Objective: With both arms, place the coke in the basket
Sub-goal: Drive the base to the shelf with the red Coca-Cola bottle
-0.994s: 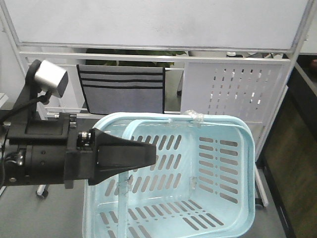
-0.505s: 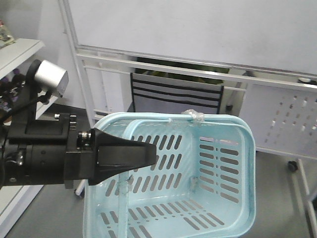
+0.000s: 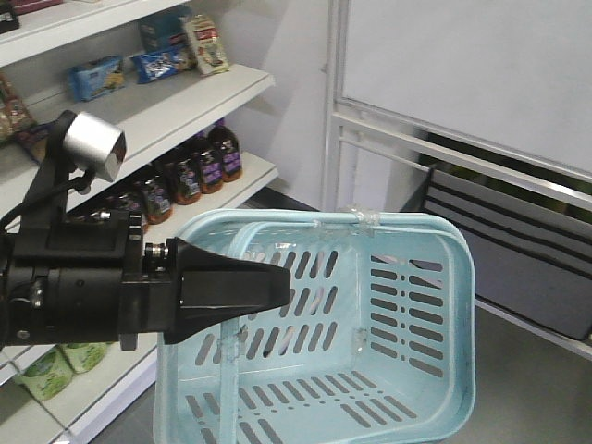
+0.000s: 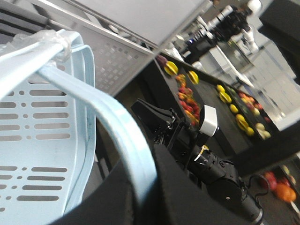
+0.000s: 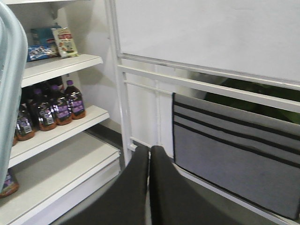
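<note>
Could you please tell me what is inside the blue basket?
Nothing shows inside the basket: only its bare slotted floor and walls. The left gripper covers part of its left side, so that part stays unseen.

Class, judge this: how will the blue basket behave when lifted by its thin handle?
The basket is probably light: thin slotted walls, nothing inside. Held by the left gripper at one handle point, it likely tilts and swings. The handle may flex.

The mouth of the basket [image 3: 467, 277] is open on its right half; across its left half lie the hoop handle [image 3: 229, 388] and a black pincer [image 3: 285, 289]. Left of the basket, shelves [image 3: 213, 92] of bottles [image 3: 185, 176] crowd close; right of it, bare floor [image 3: 527, 379] before a white rack [image 3: 335, 111]
</note>
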You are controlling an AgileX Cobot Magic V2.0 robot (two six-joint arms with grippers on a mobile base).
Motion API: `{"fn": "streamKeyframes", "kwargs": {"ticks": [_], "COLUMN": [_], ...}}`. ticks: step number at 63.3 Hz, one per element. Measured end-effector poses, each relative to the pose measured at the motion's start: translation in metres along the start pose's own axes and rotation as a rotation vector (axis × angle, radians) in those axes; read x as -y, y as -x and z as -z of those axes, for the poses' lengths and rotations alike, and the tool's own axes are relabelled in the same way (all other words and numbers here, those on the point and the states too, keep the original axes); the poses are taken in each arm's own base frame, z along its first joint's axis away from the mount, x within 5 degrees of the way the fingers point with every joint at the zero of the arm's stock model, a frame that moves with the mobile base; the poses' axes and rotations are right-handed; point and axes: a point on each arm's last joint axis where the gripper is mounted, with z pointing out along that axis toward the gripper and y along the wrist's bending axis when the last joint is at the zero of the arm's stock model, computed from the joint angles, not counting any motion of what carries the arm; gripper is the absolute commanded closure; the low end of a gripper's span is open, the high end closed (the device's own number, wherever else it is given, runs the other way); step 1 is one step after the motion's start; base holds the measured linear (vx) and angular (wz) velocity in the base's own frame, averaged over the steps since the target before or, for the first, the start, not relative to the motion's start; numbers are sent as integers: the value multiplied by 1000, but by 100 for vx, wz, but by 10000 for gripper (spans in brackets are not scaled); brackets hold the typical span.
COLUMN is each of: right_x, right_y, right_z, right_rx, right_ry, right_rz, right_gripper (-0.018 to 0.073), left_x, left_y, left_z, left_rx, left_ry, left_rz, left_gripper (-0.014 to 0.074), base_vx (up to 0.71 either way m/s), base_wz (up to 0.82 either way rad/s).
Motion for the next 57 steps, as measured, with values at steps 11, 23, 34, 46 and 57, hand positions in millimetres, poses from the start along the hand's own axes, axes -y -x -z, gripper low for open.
{"fn": "streamKeyframes", "kwargs": {"ticks": [11,23,34,46,57], "right_x": [0,0,0,0,0], "right_y": [0,0,0,0,0], "right_z": [0,0,0,0,0], "right_rx": [0,0,0,0,0], "right_ry": [0,0,0,0,0], "right_rz": [0,0,0,0,0], "right_gripper": [564,564,564,564,564], "left_x": [0,0,0,0,0], "left_y": [0,0,0,0,0], "left_z": [0,0,0,0,0], "left_rx": [0,0,0,0,0], "left_ry": [0,0,0,0,0], "left_rz": [0,0,0,0,0], "left_gripper": [603,603,603,603,603], "base_vx": [15,14,13,12,11], "base_wz": [61,58,58,63,65]}}
